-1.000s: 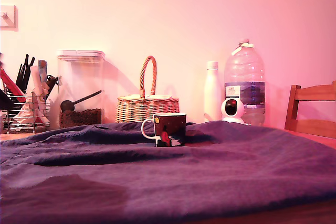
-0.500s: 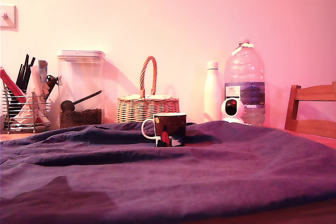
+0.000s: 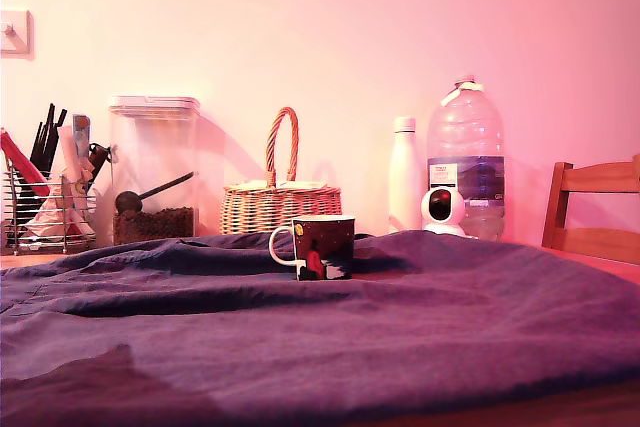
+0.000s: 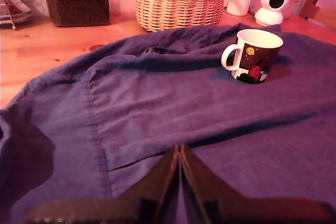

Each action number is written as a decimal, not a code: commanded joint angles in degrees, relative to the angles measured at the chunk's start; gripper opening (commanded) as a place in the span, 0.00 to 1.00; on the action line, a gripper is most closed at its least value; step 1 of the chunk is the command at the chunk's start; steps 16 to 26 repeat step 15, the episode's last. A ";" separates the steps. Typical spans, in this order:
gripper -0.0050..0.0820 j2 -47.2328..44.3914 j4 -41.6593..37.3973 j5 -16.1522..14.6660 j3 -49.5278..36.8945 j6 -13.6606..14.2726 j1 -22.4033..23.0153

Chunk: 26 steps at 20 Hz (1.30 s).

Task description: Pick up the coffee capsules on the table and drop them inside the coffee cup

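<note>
Tool (image 4: pixel 179 153) fingers pressed together, empty, low over surface (image 4: pixel 157 98). Coffee cup (image 4: pixel 255 55) sits ahead, off toward white camera (image 4: pixel 272 2). No capsule visible anywhere tbh.

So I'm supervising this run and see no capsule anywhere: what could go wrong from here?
The fingers are pressed shut with nothing visible between them, so a pick would need reopening. The wrinkled cloth on the table could hide a pod or snag. The coffee cup sits on folds and might tip if bumped.
</note>
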<state>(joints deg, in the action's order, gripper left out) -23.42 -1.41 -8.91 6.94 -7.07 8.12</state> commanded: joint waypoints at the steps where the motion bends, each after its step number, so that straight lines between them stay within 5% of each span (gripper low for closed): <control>1: 0.03 2.03 1.79 0.26 -1.22 -0.11 -0.13; 15: 0.03 19.02 15.32 0.42 -1.22 -0.50 -0.13; 26: 0.03 19.02 15.32 0.42 -1.22 -0.50 -0.13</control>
